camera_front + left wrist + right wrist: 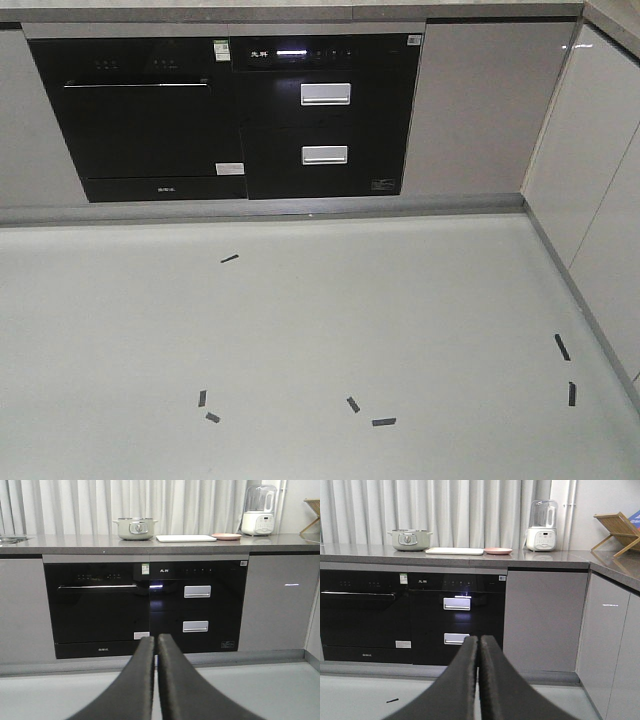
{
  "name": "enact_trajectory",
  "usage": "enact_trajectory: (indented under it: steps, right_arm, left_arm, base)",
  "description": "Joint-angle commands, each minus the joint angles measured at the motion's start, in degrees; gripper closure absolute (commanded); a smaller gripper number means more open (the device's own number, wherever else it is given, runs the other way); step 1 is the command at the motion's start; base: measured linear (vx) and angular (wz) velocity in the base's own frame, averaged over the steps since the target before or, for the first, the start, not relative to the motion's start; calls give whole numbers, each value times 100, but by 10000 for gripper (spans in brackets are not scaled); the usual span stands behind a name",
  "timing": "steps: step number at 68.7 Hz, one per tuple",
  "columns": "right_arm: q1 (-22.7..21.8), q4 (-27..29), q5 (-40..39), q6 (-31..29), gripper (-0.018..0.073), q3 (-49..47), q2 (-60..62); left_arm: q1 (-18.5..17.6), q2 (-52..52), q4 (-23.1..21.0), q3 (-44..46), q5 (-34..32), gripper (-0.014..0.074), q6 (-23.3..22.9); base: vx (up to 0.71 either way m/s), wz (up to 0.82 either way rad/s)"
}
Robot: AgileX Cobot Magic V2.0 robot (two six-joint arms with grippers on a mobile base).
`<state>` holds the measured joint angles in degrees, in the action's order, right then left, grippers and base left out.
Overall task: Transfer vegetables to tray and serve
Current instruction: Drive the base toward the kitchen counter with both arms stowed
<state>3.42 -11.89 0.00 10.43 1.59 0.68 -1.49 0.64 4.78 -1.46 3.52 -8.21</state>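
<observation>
Front view: pale floor (pixel 300 330) with short black tape marks (pixel 230 259) scattered over it, and the lower faces of two black built-in appliances. The left unit (pixel 140 120) has one wide door; the drawer unit (pixel 325 120) has two silver handles, one above the other. No arm shows here and the worktop is cut off at the top edge. Both wrist views are level with the units and add the grey countertop (pixel 75 542) backed by a white curtain (pixel 125 505). The tray (pixel 186 538) lies flat on the countertop, seen edge-on, between a pale green lidded pot (pixel 135 528) and a round pink plate (pixel 226 536), just beside the plate; its upper face and any print cannot be seen. Beyond the plate stands a white blender-type appliance (pixel 259 510), then a wooden rack (pixel 312 515). The right wrist view and the front view show the side cabinets meeting at the corner. Left gripper (pixel 155 639): fingers together, nothing between them, well apart from the counter. Right gripper (pixel 479 639): same, tips pressed together. Writing: a two-character mark on the drawer unit's top panel, a green-edged sticker and small white labels, all too small to read.
</observation>
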Motion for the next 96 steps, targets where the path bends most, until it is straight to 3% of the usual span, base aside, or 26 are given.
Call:
enact_trajectory:
  steps: [1, 96]
  right_arm:
    - [-21, -52, -426, -18, 562, 87, -52]
    - [-21, -52, -426, -18, 562, 87, -52]
  left_arm:
    - [-19, 83, -12, -145, -410, 602, 0]
    - [-19, 83, -12, -145, -410, 602, 0]
  base:
    - [0, 0]
    - [3, 0]
